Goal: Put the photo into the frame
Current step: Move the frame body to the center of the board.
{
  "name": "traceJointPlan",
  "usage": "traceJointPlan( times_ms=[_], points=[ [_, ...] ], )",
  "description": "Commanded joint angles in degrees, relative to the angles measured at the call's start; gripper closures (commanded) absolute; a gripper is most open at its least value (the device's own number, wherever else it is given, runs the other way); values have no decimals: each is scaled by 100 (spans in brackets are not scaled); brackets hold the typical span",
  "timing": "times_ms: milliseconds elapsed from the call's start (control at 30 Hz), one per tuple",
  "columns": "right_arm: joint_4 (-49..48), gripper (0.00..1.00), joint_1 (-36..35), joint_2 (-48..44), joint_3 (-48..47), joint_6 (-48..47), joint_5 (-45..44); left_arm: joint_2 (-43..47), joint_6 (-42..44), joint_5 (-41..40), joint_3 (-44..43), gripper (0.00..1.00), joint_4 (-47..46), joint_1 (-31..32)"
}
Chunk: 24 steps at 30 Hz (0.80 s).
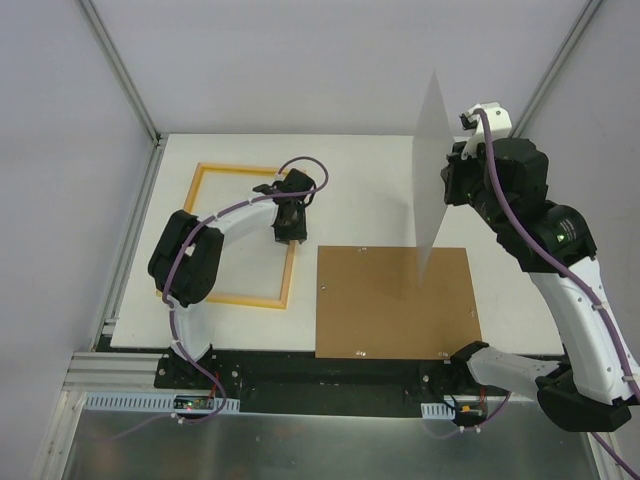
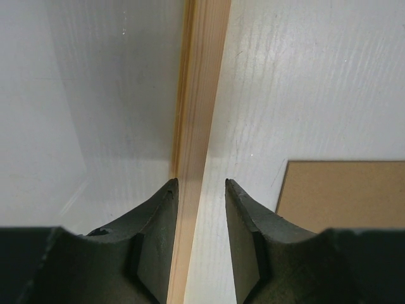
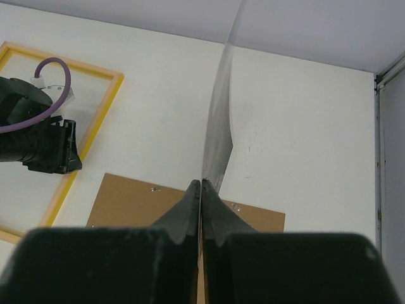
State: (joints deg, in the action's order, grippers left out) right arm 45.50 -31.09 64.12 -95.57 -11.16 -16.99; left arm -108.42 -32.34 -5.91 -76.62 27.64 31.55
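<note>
Two grippers were engaged: the right gripper (image 3: 201, 183) was clamped on the photo (image 1: 432, 170), held upright above the brown backing panel (image 1: 380, 310), while the left gripper (image 2: 201, 183) was spread astride the right rail of the frame (image 1: 240, 168). The photo would best be laid flat, edges squared to the opening.
</note>
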Motion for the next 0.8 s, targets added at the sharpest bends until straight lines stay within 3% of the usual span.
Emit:
traceJointPlan(
  times_ms=[0, 367, 767],
  points=[
    [-50, 100, 59, -136, 30, 70, 100, 14, 236, -490, -99, 64, 304, 70],
    [-32, 100, 103, -154, 56, 87, 144, -276, 456, -420, -239, 66, 321, 229],
    [3, 100, 165, -128, 47, 70, 152, -469, 316, -244, -476, 86, 321, 369]
  ],
)
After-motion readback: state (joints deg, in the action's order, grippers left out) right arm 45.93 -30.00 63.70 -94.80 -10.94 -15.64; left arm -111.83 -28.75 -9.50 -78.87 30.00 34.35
